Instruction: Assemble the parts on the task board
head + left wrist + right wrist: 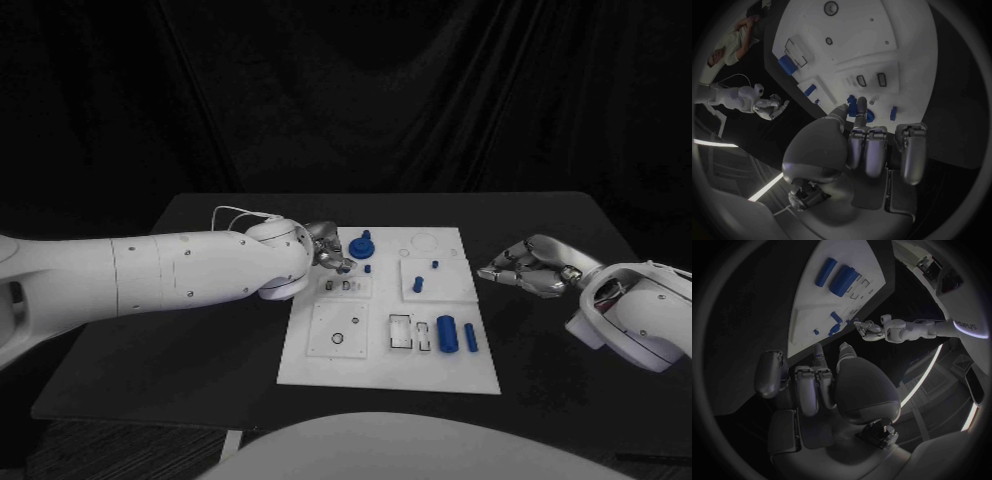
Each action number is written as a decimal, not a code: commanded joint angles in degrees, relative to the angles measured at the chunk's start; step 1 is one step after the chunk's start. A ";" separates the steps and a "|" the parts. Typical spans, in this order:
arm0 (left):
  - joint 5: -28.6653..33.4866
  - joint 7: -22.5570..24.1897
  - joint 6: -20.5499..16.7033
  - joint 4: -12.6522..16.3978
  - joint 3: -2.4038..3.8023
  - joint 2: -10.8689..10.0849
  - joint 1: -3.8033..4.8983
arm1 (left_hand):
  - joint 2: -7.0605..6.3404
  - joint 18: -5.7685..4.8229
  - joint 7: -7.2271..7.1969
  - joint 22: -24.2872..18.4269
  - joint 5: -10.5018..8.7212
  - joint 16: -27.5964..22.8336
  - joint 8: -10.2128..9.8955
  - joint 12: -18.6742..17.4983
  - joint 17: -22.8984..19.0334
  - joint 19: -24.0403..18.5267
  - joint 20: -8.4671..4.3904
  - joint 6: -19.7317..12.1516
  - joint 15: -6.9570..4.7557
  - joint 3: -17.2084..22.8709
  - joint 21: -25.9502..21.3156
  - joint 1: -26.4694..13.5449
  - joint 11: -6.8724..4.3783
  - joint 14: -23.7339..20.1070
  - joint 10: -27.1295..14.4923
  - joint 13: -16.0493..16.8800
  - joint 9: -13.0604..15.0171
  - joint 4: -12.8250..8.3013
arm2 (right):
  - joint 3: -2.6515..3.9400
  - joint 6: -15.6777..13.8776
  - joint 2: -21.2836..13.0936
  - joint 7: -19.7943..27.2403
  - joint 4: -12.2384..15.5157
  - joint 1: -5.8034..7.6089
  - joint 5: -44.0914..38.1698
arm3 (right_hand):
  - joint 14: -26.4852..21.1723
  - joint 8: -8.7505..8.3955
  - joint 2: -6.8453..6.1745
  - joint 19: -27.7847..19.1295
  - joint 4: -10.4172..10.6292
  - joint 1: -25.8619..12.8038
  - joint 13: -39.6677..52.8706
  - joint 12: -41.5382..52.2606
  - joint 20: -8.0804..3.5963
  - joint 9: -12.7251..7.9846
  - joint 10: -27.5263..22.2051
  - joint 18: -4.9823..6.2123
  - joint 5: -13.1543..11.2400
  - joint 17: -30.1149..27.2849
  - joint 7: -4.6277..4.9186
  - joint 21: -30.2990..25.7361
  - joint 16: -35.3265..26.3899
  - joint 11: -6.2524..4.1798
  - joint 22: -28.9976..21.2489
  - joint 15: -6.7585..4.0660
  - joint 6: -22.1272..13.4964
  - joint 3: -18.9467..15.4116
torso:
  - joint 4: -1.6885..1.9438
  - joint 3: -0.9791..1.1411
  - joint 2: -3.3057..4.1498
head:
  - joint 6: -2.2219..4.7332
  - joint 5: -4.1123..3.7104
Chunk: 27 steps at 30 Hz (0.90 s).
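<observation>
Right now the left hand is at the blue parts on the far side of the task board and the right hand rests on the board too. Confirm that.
Not quite. The right hand is not on the task board; the head view shows it off the board's right edge, over the black table, holding nothing. The left hand is at the blue parts on the far side.

Lab-like test booth: black drapes (346, 90), black table (202, 340)
</observation>
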 commanded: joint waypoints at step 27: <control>-3.45 -0.35 -0.99 -0.76 0.05 0.19 -3.07 | -1.12 0.22 -0.10 10.49 -2.95 0.15 0.07 0.21 15.07 2.45 -0.23 -0.28 -0.17 0.41 -0.47 -1.00 -0.02 5.95 5.85 14.99 0.50 3.34 | 0.04 -0.52 -0.40 -0.56 0.34 -0.32 -0.06 | 6.16 0.26 0.02 -0.46 -0.13 0.59 15.09 0.20 0.01 -0.09 5.98 1.01 0.24 15.10 -0.11 -0.26 0.17 0.17 8.92 0.27 -0.29 -0.46 | 0.02 -0.01 0.06 | 0.01 0.06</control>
